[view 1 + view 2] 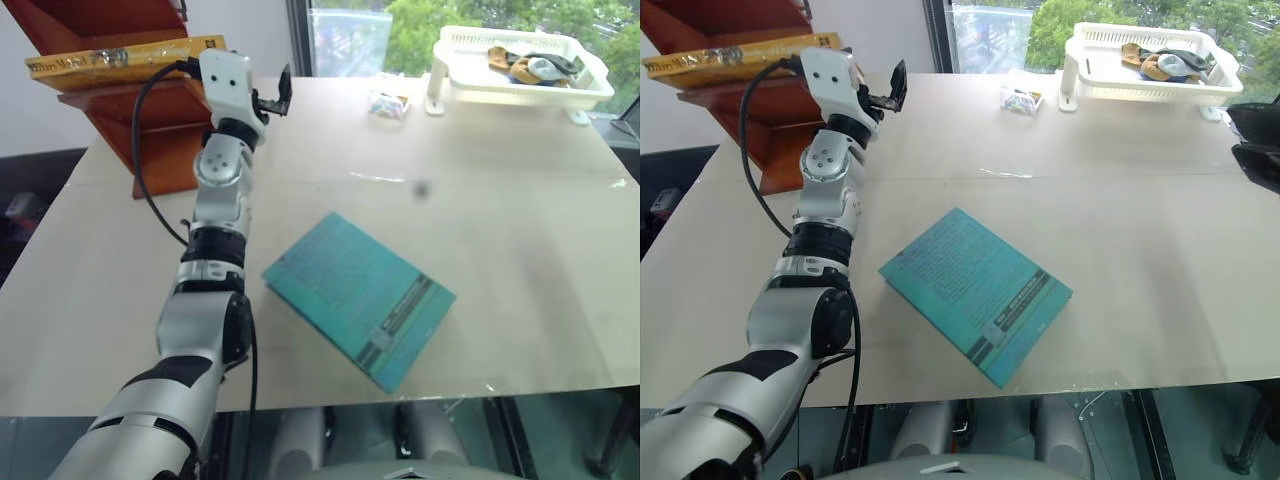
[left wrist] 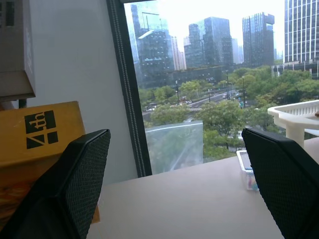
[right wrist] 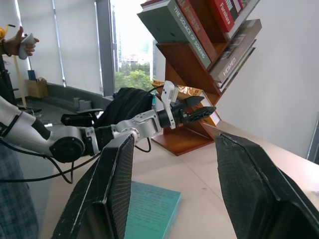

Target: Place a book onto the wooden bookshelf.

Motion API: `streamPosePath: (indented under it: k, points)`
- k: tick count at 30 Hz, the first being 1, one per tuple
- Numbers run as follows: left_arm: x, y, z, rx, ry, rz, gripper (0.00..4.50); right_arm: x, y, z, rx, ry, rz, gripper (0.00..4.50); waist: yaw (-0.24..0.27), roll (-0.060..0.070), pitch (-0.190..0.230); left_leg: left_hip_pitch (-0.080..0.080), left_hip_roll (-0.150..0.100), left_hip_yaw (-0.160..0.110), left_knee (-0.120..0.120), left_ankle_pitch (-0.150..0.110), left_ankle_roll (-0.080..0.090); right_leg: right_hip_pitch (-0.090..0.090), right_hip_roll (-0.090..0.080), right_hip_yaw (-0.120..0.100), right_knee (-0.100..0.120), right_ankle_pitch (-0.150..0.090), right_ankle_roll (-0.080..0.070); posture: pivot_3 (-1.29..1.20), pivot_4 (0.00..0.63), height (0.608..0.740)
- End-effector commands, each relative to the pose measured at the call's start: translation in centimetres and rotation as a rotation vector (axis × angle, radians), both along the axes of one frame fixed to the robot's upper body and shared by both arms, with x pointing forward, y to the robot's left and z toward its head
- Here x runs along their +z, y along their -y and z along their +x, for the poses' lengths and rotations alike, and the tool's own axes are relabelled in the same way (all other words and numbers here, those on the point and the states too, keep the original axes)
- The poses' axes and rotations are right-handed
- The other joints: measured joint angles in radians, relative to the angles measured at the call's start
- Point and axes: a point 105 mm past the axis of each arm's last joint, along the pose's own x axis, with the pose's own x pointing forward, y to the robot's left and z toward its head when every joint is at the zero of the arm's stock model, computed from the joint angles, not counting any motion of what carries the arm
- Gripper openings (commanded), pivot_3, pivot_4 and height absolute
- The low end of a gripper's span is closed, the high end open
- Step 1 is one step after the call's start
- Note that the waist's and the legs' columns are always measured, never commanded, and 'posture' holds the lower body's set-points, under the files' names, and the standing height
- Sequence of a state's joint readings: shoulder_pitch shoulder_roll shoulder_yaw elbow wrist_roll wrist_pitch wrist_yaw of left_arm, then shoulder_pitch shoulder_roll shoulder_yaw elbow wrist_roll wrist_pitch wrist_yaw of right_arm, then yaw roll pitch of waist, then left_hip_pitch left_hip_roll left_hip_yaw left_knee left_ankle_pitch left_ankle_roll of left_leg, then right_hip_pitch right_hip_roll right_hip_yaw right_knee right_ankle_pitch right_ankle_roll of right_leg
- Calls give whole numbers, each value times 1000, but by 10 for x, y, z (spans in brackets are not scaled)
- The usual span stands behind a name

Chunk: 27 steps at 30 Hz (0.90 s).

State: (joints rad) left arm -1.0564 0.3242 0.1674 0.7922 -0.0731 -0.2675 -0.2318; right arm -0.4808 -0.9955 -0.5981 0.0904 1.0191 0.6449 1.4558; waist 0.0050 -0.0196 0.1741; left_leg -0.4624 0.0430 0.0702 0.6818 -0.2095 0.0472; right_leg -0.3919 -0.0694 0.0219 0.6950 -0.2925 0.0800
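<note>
Your left gripper [image 1: 268,98], jaws apart and empty, sits just right of the book [image 1: 125,60] (spine lengthwise along the wooden bookshelf [image 1: 150,140]).

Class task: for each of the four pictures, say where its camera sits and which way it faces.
Left eye, right eye: head, looking down over the table; left arm shows.
Left wrist: on the left arm, facing the window between the left gripper fingers, the book beside.
Right wrist: on the right arm, facing the wooden bookshelf between the right gripper fingers.
Shared: yellow book.

wooden bookshelf [image 1: 120,60] cut off by the edge, book [image 1: 120,58] partly behind left hand [image 1: 270,100]
</note>
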Motion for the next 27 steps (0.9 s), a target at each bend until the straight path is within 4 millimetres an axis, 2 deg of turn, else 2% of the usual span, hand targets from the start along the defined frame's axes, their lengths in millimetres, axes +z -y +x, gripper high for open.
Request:
streamPosePath:
  k: [1, 3, 7, 11, 13, 15, 18, 22, 24, 27]
  points:
    - [9, 8, -8, -57, 41, 16, 4466, 11, 3, -7, -15, 47, -18, 2648, 1, 0, 0, 0, 0, 0, 0, 0, 0, 0, 0, 0, 0, 0, 0, 0, 150, 740]
    - [3, 14, -12, -87, 34, 53, 4466, 6, 3, -6, -20, 33, -22, 2648, 2, 0, 0, 0, 0, 0, 0, 0, 0, 0, 0, 0, 0, 0, 0, 0, 150, 740]
    - [-15, 13, -17, -112, -22, 55, 4466, -4, 4, -4, -33, -7, -29, 2648, 6, 0, 0, 0, 0, 0, 0, 0, 0, 0, 0, 0, -1, 0, 0, 0, 150, 740]
    - [-47, 14, -32, -172, -112, 115, 4466, -21, 6, -2, -44, -82, -34, 2648, 6, 0, 0, 0, 0, 0, 0, 0, 0, 0, 0, 0, -1, 0, 0, 0, 150, 740]
    - [-66, 8, -41, -190, -179, 120, 4466, -37, 6, -2, -45, -134, -44, 2648, 6, 0, 0, 0, 0, -1, -1, 0, 0, 0, 0, 0, -1, 0, 0, 0, 150, 740]
    - [-91, 3, -58, -237, -270, 156, 4466, -61, 5, -2, -57, -197, -56, 2648, 6, 0, 0, 0, 0, -1, -1, 0, 0, 0, 0, 0, -1, 0, 0, 0, 150, 740]
    - [-112, -4, -79, -282, -358, 180, 4466, -86, 7, -2, -93, -243, -74, 2648, 2, 0, 0, 0, 1, -3, -1, 0, 0, 0, 0, 0, -1, 0, 0, 0, 150, 740]
    - [-134, -29, -101, -230, -452, 221, 4466, -126, 15, 4, -232, -299, -153, 2648, 5, 0, 0, 3, 1, -3, -1, 0, 0, 2, 0, 0, 0, 0, 0, 0, 150, 740]
    - [-143, -33, -116, -274, -512, 219, 4466, -154, 20, 1, -297, -324, -280, 2648, 6, 0, -1, 14, 1, -3, -4, -1, 0, 13, -1, 0, -3, -1, -1, 0, 150, 740]
    - [-155, -35, -135, -329, -596, 206, 4466, -182, 32, 1, -435, -326, -354, 2648, 6, 0, -1, 16, 4, -3, -7, 0, 0, 14, -1, 0, -6, -1, -1, 0, 150, 740]
